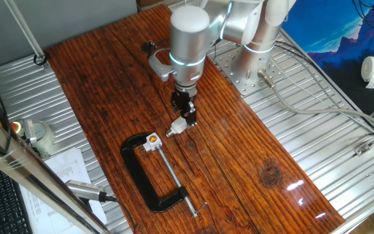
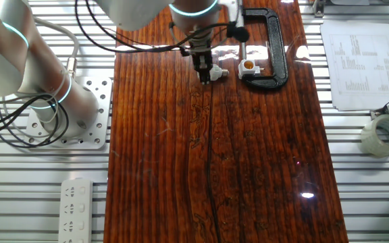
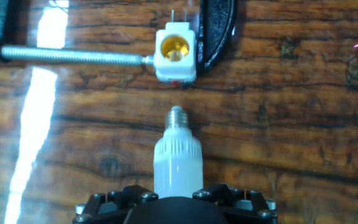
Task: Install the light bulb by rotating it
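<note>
My gripper is open above the light bulb, a small white bulb whose silvery screw base points away from the hand. In the hand view the screw tip lies on the table a short way in front of the white socket block with its orange-gold opening, roughly in line with it but not touching. The socket is pinned in the black C-clamp on the wooden table. From the other fixed view the bulb sits just left of the socket.
The C-clamp's threaded screw rod runs left from the socket. A robot base plate stands at the back of the wooden board. Tape roll and papers lie on the metal bench beside it.
</note>
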Robot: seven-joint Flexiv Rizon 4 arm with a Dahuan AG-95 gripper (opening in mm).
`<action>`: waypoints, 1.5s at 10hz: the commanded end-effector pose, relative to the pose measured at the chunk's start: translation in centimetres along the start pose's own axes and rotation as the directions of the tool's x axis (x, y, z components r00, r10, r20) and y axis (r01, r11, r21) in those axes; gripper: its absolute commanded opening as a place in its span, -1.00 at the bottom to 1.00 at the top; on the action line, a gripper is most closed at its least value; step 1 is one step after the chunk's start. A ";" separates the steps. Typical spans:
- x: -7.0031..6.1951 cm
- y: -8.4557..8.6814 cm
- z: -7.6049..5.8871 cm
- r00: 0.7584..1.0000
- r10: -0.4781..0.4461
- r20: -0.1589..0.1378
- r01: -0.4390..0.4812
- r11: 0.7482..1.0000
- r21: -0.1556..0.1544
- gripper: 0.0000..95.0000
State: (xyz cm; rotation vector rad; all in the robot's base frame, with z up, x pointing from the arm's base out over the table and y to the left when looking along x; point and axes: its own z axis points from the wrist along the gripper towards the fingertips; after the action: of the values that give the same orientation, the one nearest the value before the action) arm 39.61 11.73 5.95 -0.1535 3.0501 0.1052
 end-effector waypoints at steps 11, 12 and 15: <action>-3.3 1.0 -1.3 0.977 -0.002 -0.213 0.001 1.000 -0.004 0.20; -3.1 1.1 -1.2 0.965 0.029 -0.262 -0.029 1.000 0.004 0.20; -3.1 1.1 -1.2 0.934 0.037 -0.355 -0.022 0.999 0.048 0.20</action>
State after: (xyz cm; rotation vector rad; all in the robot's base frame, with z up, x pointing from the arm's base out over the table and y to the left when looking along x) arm 42.60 13.07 7.61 -0.1336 3.3743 0.0431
